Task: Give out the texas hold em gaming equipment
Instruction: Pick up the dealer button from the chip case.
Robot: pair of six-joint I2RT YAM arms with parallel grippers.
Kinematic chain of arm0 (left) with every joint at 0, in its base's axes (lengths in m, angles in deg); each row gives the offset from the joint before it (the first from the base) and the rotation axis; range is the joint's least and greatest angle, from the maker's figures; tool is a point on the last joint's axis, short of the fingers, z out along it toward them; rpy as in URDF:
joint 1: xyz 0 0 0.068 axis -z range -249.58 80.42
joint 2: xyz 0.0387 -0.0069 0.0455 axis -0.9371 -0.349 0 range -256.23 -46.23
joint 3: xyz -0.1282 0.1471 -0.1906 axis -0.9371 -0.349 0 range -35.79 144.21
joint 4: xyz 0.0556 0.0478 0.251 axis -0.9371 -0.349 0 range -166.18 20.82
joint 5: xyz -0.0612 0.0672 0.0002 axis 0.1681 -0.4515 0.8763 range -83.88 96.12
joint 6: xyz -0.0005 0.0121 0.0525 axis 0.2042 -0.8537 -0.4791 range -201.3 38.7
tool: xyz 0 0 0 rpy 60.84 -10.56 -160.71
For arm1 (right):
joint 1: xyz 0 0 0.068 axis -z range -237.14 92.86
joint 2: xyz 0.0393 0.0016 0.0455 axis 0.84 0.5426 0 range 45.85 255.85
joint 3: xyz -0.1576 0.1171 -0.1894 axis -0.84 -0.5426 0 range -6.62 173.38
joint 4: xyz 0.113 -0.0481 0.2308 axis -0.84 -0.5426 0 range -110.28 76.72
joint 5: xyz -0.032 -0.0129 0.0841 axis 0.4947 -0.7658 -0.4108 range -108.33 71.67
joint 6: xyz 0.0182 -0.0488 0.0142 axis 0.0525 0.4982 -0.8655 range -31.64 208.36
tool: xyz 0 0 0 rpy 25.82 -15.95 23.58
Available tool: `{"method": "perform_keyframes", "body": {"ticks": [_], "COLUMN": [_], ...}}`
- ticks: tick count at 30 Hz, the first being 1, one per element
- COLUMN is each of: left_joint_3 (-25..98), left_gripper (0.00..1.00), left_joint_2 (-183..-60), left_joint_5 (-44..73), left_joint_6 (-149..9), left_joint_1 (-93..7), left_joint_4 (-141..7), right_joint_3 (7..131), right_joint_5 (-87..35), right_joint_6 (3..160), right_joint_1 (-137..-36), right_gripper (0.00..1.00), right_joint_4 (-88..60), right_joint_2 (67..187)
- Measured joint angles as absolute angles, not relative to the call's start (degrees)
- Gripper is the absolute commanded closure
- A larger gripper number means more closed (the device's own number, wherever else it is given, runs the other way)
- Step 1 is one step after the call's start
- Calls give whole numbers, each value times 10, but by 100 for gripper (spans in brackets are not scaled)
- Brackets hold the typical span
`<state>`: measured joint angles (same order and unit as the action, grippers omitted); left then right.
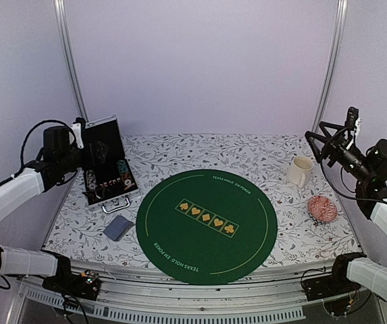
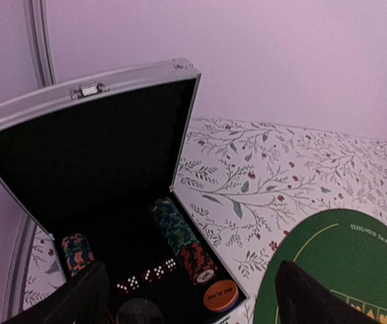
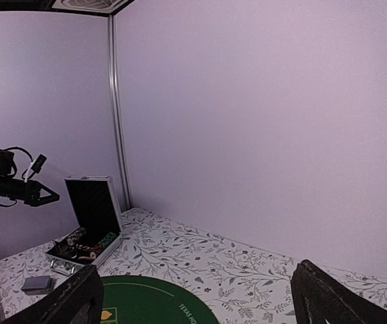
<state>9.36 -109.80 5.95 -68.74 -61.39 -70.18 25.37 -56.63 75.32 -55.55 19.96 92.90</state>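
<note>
Left hand (image 2: pixel 192 297), released and empty, hovers over the open case (image 2: pixel 98 145) at the left edge of the worktop (image 1: pixel 179 152). The chip row (image 2: pixel 179 237) lies just below, long axis diagonal. Right hand (image 3: pixel 194 297), also released, is well apart.

Chips (image 2: pixel 179 236), orange disc (image 2: pixel 220 295) inside case (image 2: pixel 92 155)

The round green poker mat (image 1: pixel 207 223), right of the left claw (image 2: pixel 190 305), reads "TEXAS HOLD 'EM POKER" in yellow on both its near and far arcs. Five yellow boxes across its middle show spade, heart, diamond, heart and club. Just ahead of the claw, the orange disc (image 2: pixel 220 295) bears unreadable dark lettering, and the dice (image 2: pixel 147 277) show white pips.
</note>
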Motion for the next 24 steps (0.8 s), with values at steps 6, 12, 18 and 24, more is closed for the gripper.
{"method": "perform_keyframes", "body": {"ticks": [6,12,18,24], "left_joint_3": [108,99,97,97], "left_gripper": [12,17,31,45], "left_joint_2": [-1130,-1139,-1193,-1267], "left_joint_5": [29,-29,-20,27], "left_joint_6": [-646,-605,-573,-557], "left_joint_1": [-611,-619,-649,-665], "left_joint_4": [-815,-826,-802,-778], "right_joint_3": [283,291,316,324], "right_joint_5": [-629,-610,-567,-562], "right_joint_6": [723,725,756,768], "right_joint_1": [-558,-589,-601,-601], "right_gripper": [1,3,3,7], "right_joint_4": [93,-14,-110,-136], "right_joint_2": [929,928,955,1014]}}
